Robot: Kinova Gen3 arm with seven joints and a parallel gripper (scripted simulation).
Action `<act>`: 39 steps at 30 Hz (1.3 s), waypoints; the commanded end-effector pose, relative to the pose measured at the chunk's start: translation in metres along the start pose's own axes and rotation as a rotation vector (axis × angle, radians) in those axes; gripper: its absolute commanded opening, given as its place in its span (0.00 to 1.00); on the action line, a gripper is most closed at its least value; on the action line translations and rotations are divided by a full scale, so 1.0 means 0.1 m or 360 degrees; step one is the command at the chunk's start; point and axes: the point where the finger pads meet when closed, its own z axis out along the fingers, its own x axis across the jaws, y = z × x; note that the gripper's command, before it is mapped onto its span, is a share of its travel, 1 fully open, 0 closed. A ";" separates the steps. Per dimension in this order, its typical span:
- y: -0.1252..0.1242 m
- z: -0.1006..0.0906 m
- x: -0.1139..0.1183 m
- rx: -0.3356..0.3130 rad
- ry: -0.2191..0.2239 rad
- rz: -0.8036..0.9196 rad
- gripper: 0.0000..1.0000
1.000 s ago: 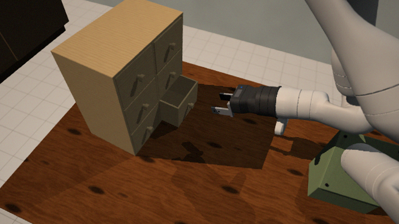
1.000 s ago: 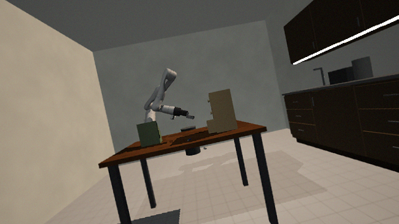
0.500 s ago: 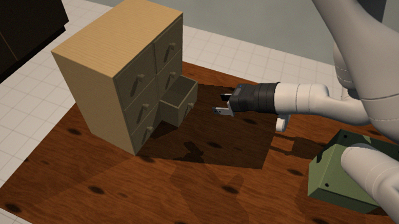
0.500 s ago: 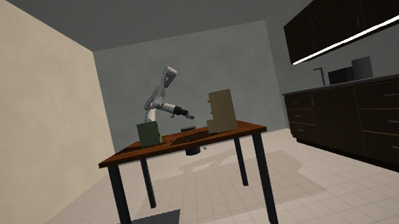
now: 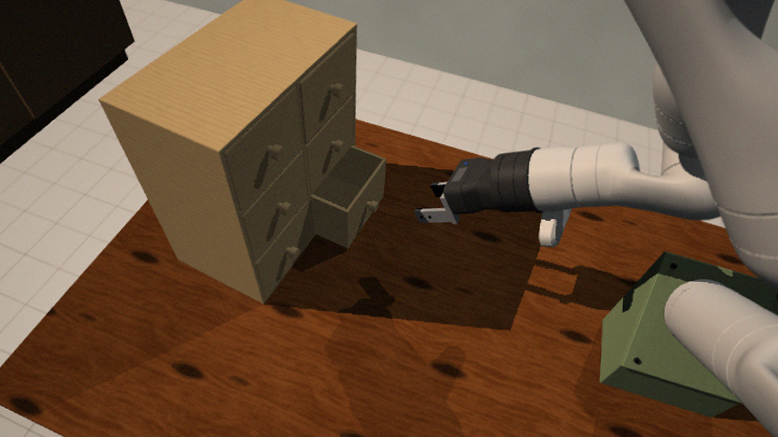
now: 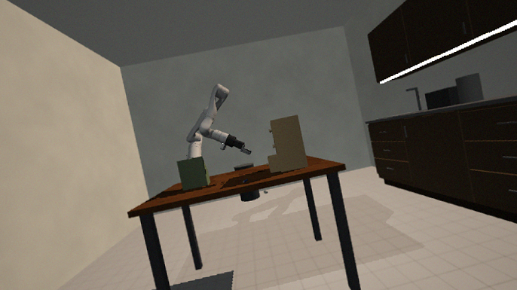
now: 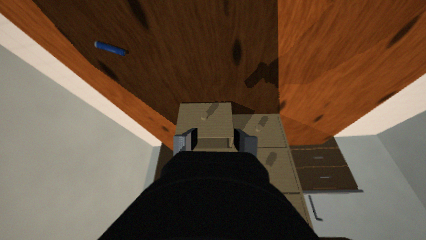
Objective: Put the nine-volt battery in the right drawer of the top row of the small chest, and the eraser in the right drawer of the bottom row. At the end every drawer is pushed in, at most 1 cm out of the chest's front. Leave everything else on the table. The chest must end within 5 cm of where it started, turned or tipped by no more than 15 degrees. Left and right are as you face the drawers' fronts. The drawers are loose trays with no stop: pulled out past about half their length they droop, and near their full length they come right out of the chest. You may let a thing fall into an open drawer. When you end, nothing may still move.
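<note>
Pale wood chest [image 5: 226, 71] [image 6: 290, 143] [image 7: 285, 172] stood upright on the brown counter [image 5: 194, 338] [image 6: 235, 190] [image 7: 340, 50]. Bottom-row right drawer [image 5: 330, 218] [image 6: 278, 163] [image 7: 192, 116] was pulled partway out; the other five fronts looked shut, knobs on them. Pincer [image 5: 427, 200] [image 6: 248, 151] [image 7: 215, 136] was spread, nothing between its fingers, angled down in front of the chest, above counter level, apart from the open drawer. White arm [image 5: 591, 176] [image 6: 205, 123] reached in from the green box side. Green box [image 5: 637, 325] [image 6: 193, 173] sat on the counter, well apart from the chest. Wrist view: blue rod-like item [image 7: 110, 48] lay on the counter in shade, out from the drawer fronts. Nine-volt battery and eraser: couldn't pick out either, so location couldn't be told. Dark cabinets [image 5: 29, 78] [image 6: 434, 155] [image 7: 325, 172] stood beyond the counter.
</note>
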 end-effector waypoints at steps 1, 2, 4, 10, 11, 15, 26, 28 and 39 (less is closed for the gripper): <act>0.11 0.00 0.03 0.0011 0.0006 -0.0045 1.00; 0.11 0.00 0.03 0.0011 0.0006 -0.0045 1.00; 0.12 0.00 0.03 0.0025 0.0006 -0.0045 1.00; 0.13 -0.01 0.03 0.0112 0.0004 -0.0046 1.00; 0.13 -0.01 0.03 0.0127 0.0004 -0.0046 1.00; 0.14 -0.02 0.03 0.0188 0.0003 -0.0046 1.00; 0.17 -0.04 0.03 0.0331 0.0001 -0.0046 1.00; 0.17 -0.04 0.03 0.0364 0.0001 -0.0046 1.00; 0.20 -0.06 0.03 0.0517 -0.0001 -0.0046 1.00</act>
